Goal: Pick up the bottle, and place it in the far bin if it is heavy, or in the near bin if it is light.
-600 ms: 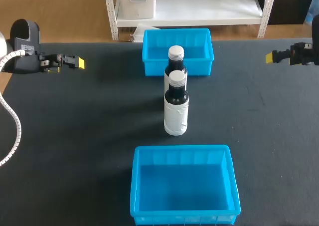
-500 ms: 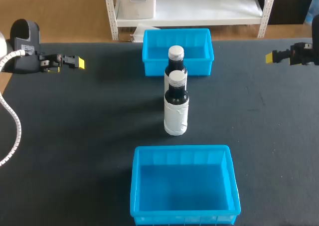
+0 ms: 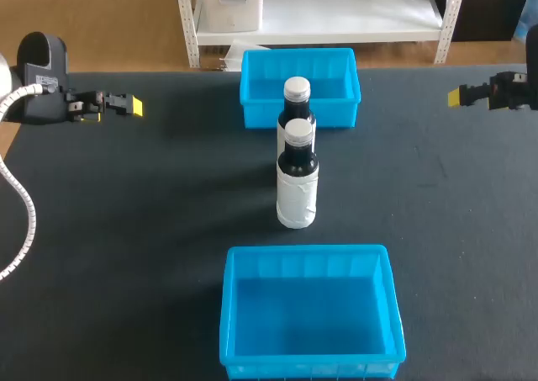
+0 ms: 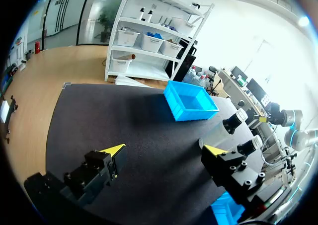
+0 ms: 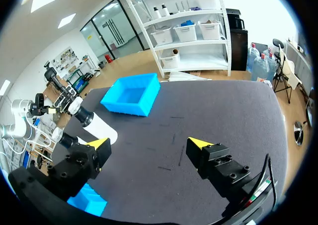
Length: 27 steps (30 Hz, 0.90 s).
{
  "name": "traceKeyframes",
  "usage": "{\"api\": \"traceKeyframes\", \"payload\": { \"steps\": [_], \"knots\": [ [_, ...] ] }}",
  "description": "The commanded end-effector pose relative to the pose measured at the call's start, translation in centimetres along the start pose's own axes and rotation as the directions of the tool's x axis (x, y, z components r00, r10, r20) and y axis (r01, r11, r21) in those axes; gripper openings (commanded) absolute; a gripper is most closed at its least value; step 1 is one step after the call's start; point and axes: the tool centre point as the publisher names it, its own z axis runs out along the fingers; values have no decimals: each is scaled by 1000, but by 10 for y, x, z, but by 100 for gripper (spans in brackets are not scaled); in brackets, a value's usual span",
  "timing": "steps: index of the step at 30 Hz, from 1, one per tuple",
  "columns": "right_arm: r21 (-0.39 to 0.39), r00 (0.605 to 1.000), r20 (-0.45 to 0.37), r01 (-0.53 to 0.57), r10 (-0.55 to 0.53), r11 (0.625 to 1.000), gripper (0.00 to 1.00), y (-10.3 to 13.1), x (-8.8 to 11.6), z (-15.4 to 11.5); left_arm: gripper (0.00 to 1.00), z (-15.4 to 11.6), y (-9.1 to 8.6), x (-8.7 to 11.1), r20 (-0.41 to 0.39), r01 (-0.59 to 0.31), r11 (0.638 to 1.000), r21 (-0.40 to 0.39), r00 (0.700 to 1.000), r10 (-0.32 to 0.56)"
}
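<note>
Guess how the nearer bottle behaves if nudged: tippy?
The nearer bottle is tall, narrow and upright, so a high push probably tips it, maybe into the farther bottle close behind. Its round body would likely roll once down. Weight: cannot tell from looks.

Robotics lab: left arm (image 3: 44,95), right arm (image 3: 514,92) flank black table (image 3: 134,230).

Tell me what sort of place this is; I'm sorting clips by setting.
Likely a robot-lab test bench: a black table, a left arm and right arm at its sides, a near bottle and far bottle standing between a far bin and near bin.
</note>
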Motion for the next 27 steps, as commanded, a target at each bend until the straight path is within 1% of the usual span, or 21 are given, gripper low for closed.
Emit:
{"api": "traceKeyframes", "payload": {
  "steps": [1, 10, 11, 12, 13, 14, 15, 16, 17, 18, 19, 20, 21, 22, 27],
  "knots": [
    [4, 1000, 1, -1, 1, 1000, 100, 1, 0, -1, 100, 0, 0, 0, 0, 0, 1000, 0, 1000, 0],
    [4, 1000, 1, -1, 1, 1000, 100, 1, 0, -1, 100, 0, 0, 0, 0, 0, 1000, 0, 1000, 0],
    [-12, 997, -20, 73, -73, 997, 100, -1, -4, 1, 100, 0, 0, 0, 0, 0, 1000, 0, 1000, 0],
    [-62, 991, -2, 132, -132, 989, 100, -4, -9, 0, 100, 0, 0, 0, 0, 0, 1000, 0, 1000, 0],
    [-133, 974, -48, 212, -220, 968, 100, -7, -15, 2, 100, 0, 0, 0, 0, 0, 1000, 0, 1000, 0],
    [-154, 962, -52, 259, -269, 954, 100, -10, -21, 3, 100, 0, 0, 0, 0, 0, 1000, 0, 1000, 0],
    [-236, 934, -27, 340, -356, 910, 100, -12, -26, 0, 100, 0, 0, 0, 0, 0, 1000, 0, 1000, 0],
    [-329, 894, -28, 414, -447, 849, 100, -12, -31, 0, 100, 0, 0, 0, 0, 0, 1000, 0, 1000, 0],
    [-375, 853, -21, 477, -521, 795, 100, -13, -35, -2, 100, 0, 0, 0, 0, 0, 1000, 0, 1000, 0],
    [-445, 802, -19, 528, -598, 723, 100, -13, -39, -5, 100, 0, 0, 0, 0, 0, 1000, 0, 1000, 0],
    [-576, 709, -32, 563, -705, 593, 100, -9, -40, -8, 100, 0, 0, 0, 0, 0, 1000, 0, 1000, 0],
    [-643, 606, -51, 588, -794, 491, 100, -5, -39, -12, 100, 0, 0, 0, 0, 0, 1000, 0, 1000, 0],
    [-735, 517, -49, 560, -854, 382, 100, -2, -37, -16, 100, 0, 0, 0, 0, 0, 1000, 0, 1000, 0],
    [-824, 422, -42, 498, -905, 271, 100, -1, -34, -22, 100, 0, 0, 0, 0, 0, 1000, 0, 1000, 0],
    [-824, 422, -42, 498, -905, 271, 100, -1, -34, -22, 100, 0, 0, 0, 0, 0, 1000, 0, 1000, 0]
  ]
}}
